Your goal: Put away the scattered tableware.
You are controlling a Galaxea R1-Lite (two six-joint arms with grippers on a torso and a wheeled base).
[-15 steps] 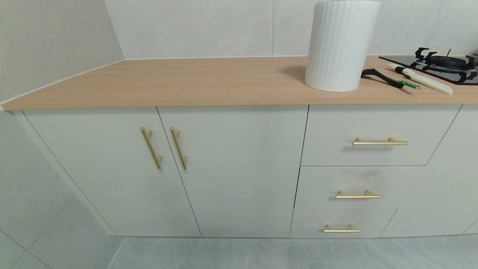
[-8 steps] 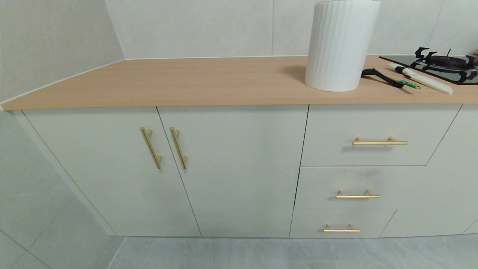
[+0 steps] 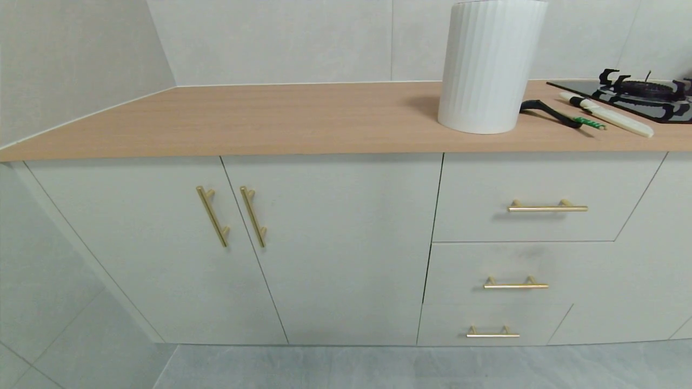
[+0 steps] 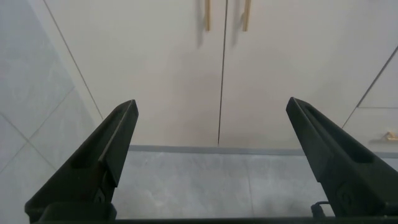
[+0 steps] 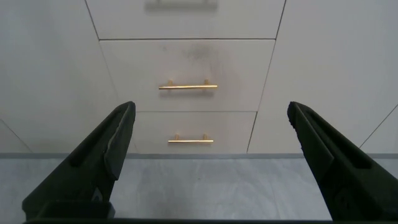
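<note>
Nothing looked put away yet; the black-handled utensil (image 3: 549,112) and cream knife (image 3: 608,114) lay loose at the upper right of the head view, on the countertop (image 3: 270,119) just beside the white ribbed holder (image 3: 489,65); my left gripper (image 4: 211,104) and right gripper (image 5: 210,106) hung wide open, empty, low before the cabinet doors (image 3: 335,243) and drawers (image 3: 546,186); the stove (image 3: 643,89) stood just behind the knife.

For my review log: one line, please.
left gripper open, empty | right gripper open, empty | utensils on counter beside white container | drawers shut
</note>
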